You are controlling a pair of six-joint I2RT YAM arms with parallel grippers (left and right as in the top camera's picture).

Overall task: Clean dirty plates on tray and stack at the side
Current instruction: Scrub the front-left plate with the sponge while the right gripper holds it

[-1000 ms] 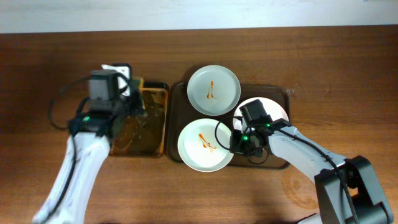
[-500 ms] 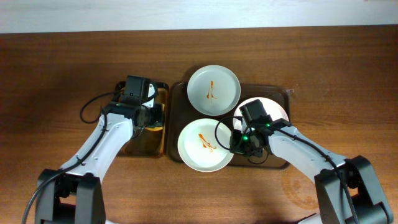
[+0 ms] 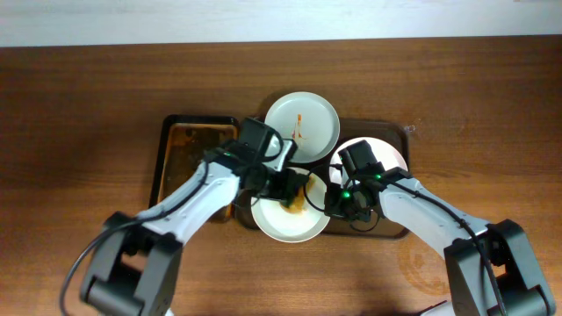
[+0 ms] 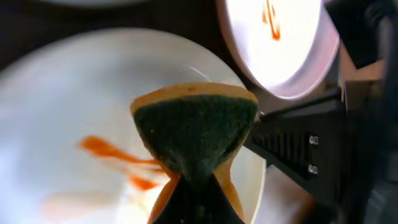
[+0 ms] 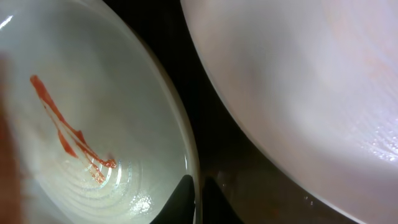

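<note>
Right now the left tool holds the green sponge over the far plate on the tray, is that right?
Not quite. The left tool does hold the green sponge, but over the near plate on the tray, the one with a sauce streak under the sponge, not the far plate. The overhead view shows this.

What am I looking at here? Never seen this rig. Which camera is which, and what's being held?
These are two robot arms at a wooden table. The wide picture looks straight down. The two close-ups come from a camera on each wrist.

A brown tray carries three white plates. The near plate and far plate show red sauce streaks. The right plate is partly hidden by an arm. A smaller tray holds amber liquid.

The left arm's fingers pinch a green-yellow sponge over the near plate. The right arm's fingers seem to grip that plate's rim.
</note>
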